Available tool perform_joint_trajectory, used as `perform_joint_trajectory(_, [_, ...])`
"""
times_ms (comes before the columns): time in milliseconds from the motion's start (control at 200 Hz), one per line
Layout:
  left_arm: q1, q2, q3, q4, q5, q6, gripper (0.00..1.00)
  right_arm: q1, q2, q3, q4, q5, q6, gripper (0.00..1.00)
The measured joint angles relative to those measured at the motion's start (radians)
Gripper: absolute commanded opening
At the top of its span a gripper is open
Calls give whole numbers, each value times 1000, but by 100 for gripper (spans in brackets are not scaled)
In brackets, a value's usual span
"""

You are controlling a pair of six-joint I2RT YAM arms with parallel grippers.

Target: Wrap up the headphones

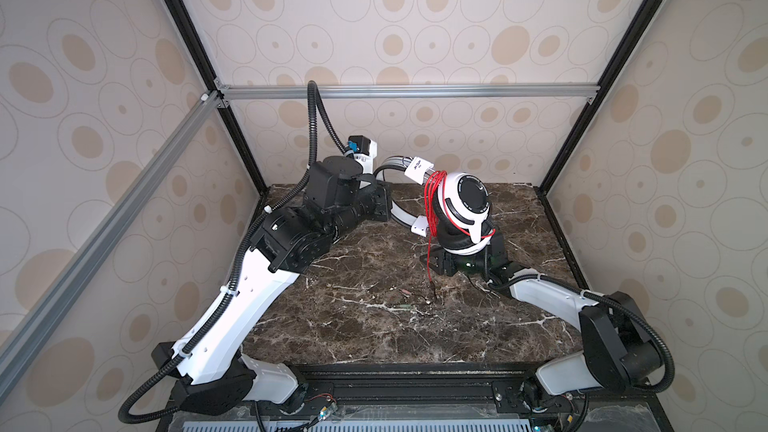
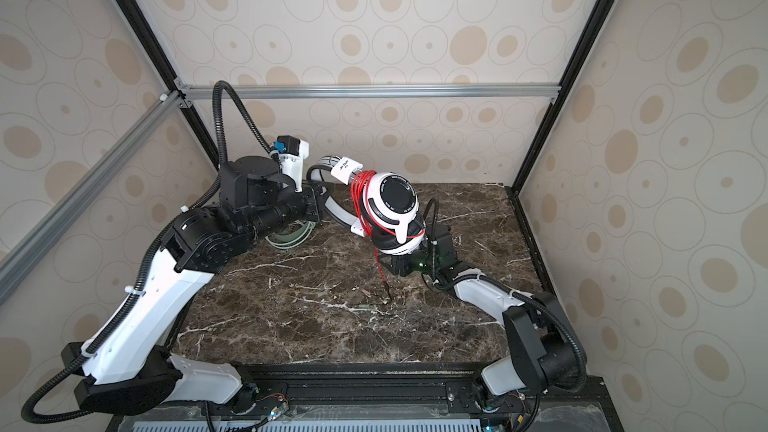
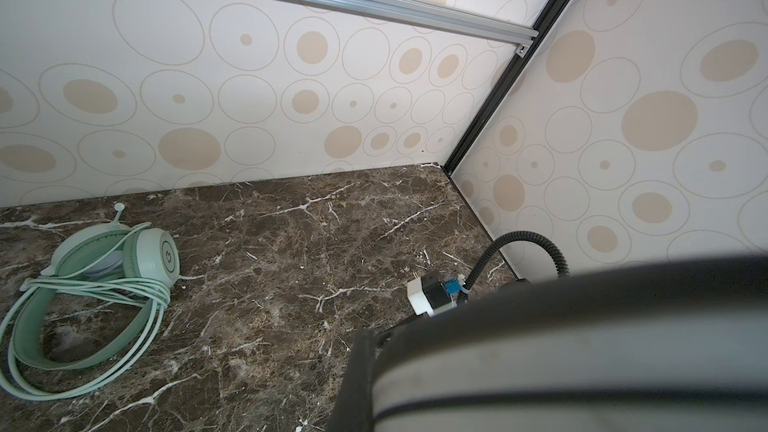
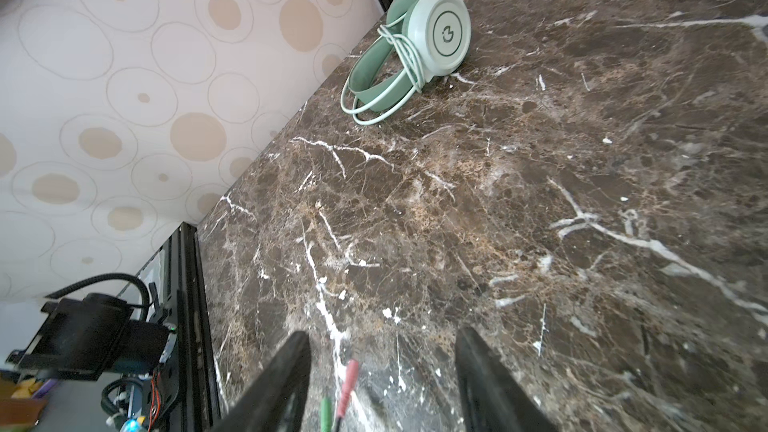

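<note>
The white-and-black headphones [image 1: 467, 201] [image 2: 395, 201] hang in the air above the table's far middle. My left gripper [image 1: 384, 201] is shut on their grey headband [image 3: 582, 347], which fills the lower right of the left wrist view. The thin red cable [image 1: 434, 201] is wound in several turns round the band beside the ear cups. Its tail drops to the table, ending in a red and a green plug [image 4: 347, 384]. My right gripper [image 4: 382, 371] [image 1: 436, 263] is open just under the ear cups, the plugs lying loose below its fingers. The mint-green headphones [image 3: 104, 268] [image 4: 415, 43], cable wound round them, lie at the far left.
The dark marble table [image 1: 353, 326] is closed in by patterned walls at the back and both sides, with black frame posts in the corners. My left arm [image 2: 257, 209] hangs over the mint-green headphones [image 2: 291, 238] in a top view.
</note>
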Motion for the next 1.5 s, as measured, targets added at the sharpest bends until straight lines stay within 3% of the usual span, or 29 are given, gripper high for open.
perform_joint_trajectory(200, [0,2,0,0,10,-5,0,0,-63,-35,-72,-21,-69,59])
perform_joint_trajectory(570, [0,4,0,1,12,-7,0,0,-82,-60,-104,-18,-88,59])
perform_joint_trajectory(790, [0,5,0,1,12,-8,0,-2,-151,-80,-149,154,-86,59])
perform_joint_trajectory(935, [0,4,0,1,12,-8,0,-2,-222,-101,-181,179,-122,59])
perform_joint_trajectory(1180, [0,5,0,1,13,-8,0,-2,-288,-158,-188,112,-179,62])
perform_joint_trajectory(1501, [0,6,0,1,14,-8,0,-2,-285,-175,-166,-98,-202,62])
